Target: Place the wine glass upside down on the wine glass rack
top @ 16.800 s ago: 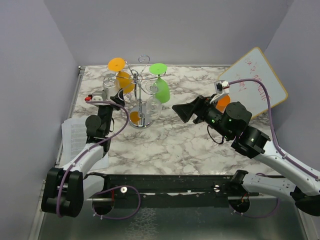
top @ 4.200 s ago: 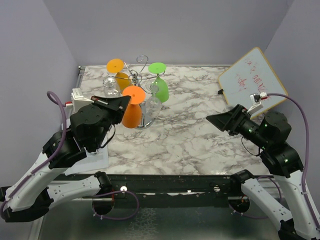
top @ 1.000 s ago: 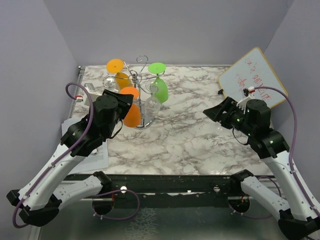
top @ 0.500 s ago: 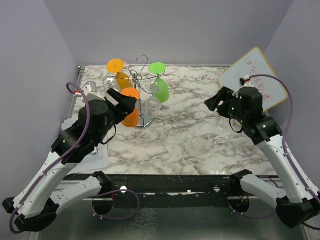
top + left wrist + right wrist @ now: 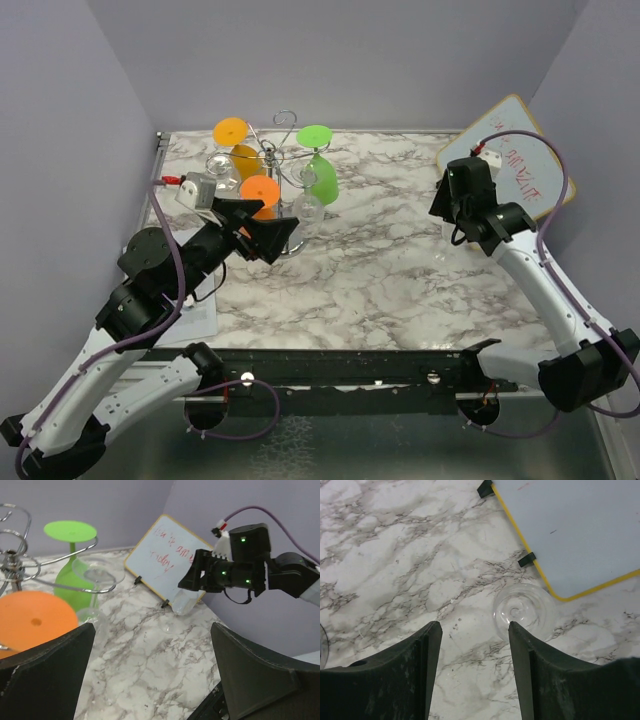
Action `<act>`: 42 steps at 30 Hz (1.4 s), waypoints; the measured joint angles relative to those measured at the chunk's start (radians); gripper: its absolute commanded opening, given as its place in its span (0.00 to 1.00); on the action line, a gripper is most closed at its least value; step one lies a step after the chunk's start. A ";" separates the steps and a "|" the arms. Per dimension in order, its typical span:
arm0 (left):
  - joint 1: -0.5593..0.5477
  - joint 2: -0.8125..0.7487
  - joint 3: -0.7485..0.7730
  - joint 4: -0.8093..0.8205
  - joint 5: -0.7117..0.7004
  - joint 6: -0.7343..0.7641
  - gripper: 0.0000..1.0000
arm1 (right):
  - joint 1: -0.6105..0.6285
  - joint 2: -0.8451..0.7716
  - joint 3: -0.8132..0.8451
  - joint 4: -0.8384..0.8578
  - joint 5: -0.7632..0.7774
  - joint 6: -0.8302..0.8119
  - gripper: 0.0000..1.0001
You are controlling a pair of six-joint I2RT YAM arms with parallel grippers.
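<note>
The silver wire wine glass rack stands at the back left of the marble table, and its scroll arms show in the left wrist view. Orange, green and clear glasses hang on it upside down. A clear wine glass stands upright on the table near the whiteboard; it also shows in the left wrist view and faintly in the top view. My right gripper points down at a slant above it, open and empty, with the glass just right of the gap. My left gripper is open and empty in front of the rack.
A whiteboard with a yellow rim leans at the back right, close behind the clear glass. A sheet of paper lies at the table's left edge. Purple walls close in the back and sides.
My right arm has swung down and turned its gripper to point down over the clear glass. My left gripper has drawn back from the orange glass, which now hangs on the rack.
</note>
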 measured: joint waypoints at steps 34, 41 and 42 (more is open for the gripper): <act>-0.001 0.394 -0.060 0.489 0.460 -0.118 0.99 | -0.068 -0.066 -0.120 0.175 -0.137 -0.037 0.00; -0.077 0.573 0.077 0.546 0.416 -0.248 0.99 | -0.071 -0.317 -0.174 0.364 -0.193 0.034 0.01; -0.100 0.595 0.101 0.548 0.401 -0.264 0.99 | -0.071 -0.354 -0.187 0.399 -0.199 0.049 0.01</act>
